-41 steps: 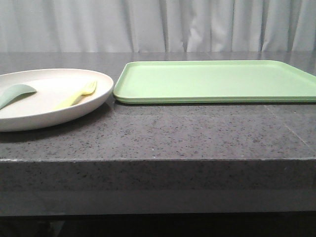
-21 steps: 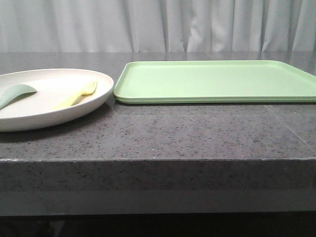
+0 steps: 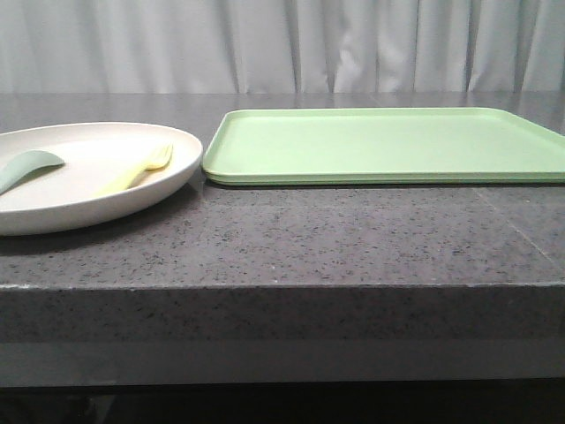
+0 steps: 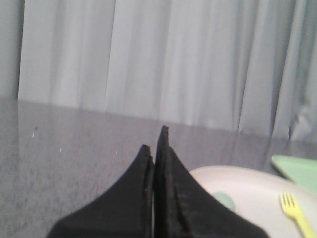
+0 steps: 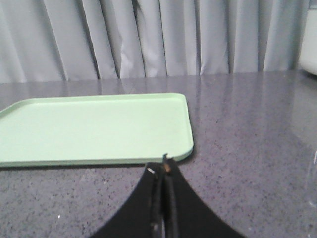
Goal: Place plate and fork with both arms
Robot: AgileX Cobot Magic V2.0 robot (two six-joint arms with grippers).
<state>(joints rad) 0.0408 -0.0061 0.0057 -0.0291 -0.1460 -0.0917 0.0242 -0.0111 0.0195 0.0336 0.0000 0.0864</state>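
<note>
Basically a dark grey speckled stone bench [image 3: 335,238], polished top, square front edge, pale pleated curtain [image 3: 291,44] behind. Plate [image 3: 84,208] sits at the left of the bench: big, round, shallow, cream-white, matte plastic look, raised rim, its left part cut off by the front view's edge. Fork [image 3: 139,170] lies inside the plate on its right half, small, pale yellow plastic, short tines pointing away from the robot and toward the tray, handle running back to the plate's middle. Spoon [image 3: 26,168] also in the plate, dull teal-green, rounded bowl, left of the fork and apart from it. Tray [image 3: 388,146] to the right of the plate, flat, rectangular, light green, rounded corners, low lip, nothing on it; its near left corner is just beside the plate rim, can't tell if touching.

Left gripper [image 4: 154,148]: black pointed fingers clenched together, holding nothing, over bare bench near the plate; fork tines visible in its view. Right gripper [image 5: 164,168]: black fingers clenched tight, nothing held, over bare bench just off the tray's near right corner.
</note>
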